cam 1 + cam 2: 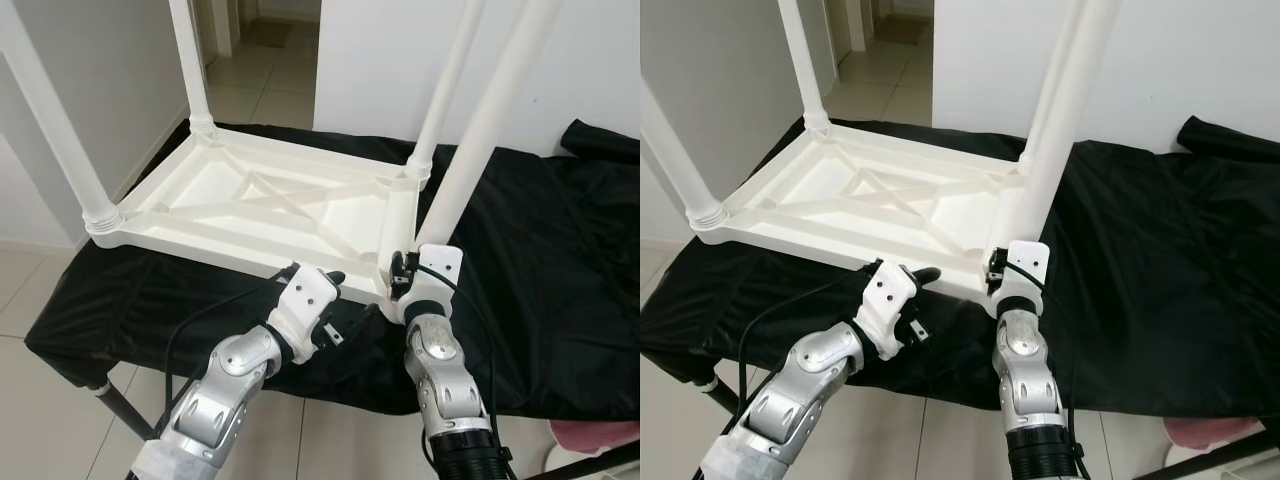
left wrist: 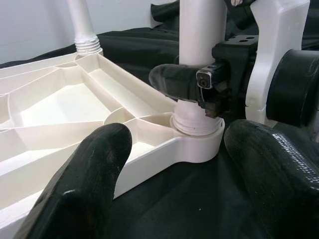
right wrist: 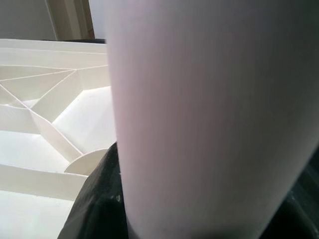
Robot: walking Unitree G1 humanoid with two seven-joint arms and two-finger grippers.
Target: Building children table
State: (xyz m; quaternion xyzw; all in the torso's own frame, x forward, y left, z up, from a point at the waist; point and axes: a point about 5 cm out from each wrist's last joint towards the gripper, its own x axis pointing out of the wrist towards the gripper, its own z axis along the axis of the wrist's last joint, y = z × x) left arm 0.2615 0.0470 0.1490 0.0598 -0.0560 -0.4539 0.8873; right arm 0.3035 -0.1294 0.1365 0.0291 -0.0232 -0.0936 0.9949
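- Children's table (image 1: 270, 200): white plastic, lies upside down on the black cloth (image 1: 540, 260) covering the counter, legs pointing up.
- Near-right leg (image 1: 480, 140): seated in its corner socket, just ahead of both tools.
- Right tool (image 2: 197, 87): closed around the base of that leg, just above the socket.
- Left tool (image 2: 174, 184): fingers spread wide, holding nothing, facing the same corner near the table's front edge.
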